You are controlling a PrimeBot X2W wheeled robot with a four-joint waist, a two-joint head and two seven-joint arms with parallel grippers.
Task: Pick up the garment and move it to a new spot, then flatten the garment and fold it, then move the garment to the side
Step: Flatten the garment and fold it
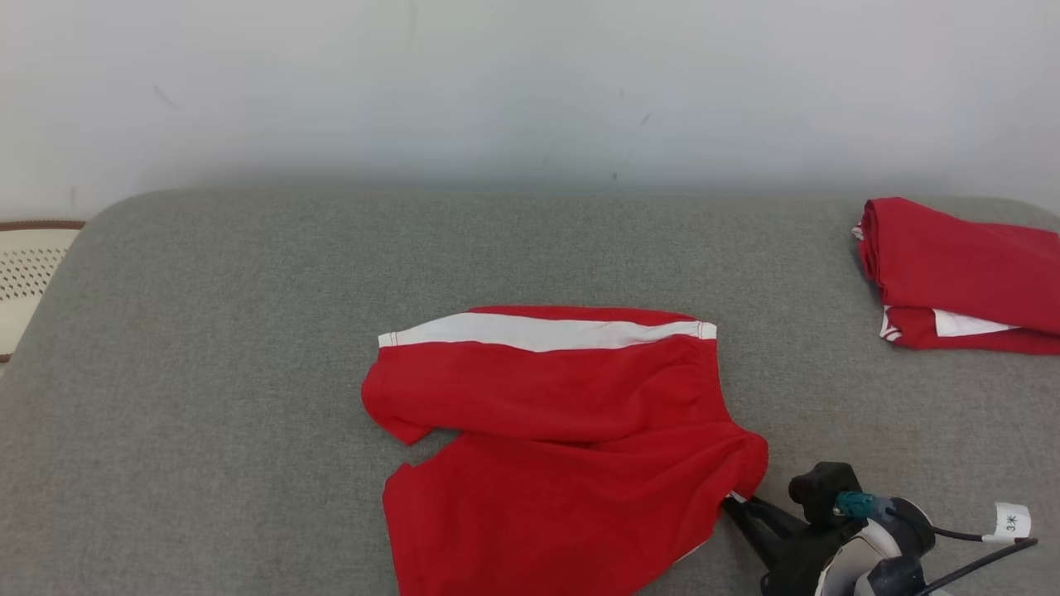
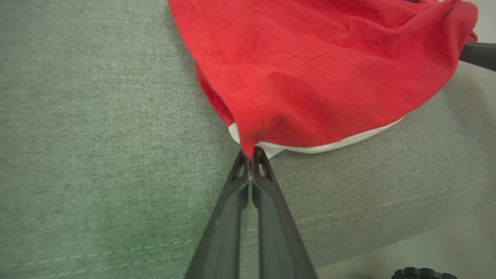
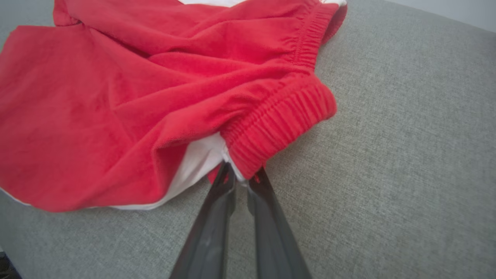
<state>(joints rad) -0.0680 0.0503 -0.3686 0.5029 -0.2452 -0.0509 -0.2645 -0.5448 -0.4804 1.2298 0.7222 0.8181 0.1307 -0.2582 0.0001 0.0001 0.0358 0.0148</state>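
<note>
The garment is a pair of red shorts with a white side stripe, lying rumpled in the middle of the grey padded surface. My right gripper comes in from the lower right. In the right wrist view it is shut on the corner of the garment's elastic waistband, where a bit of white cloth shows. In the left wrist view my left gripper is shut on a hem corner of the garment, which lifts to a point at the fingertips.
A second red garment lies folded at the back right of the surface. A pale perforated object sits past the left edge. The surface's seamed front edge runs just behind my left gripper. A white wall stands behind.
</note>
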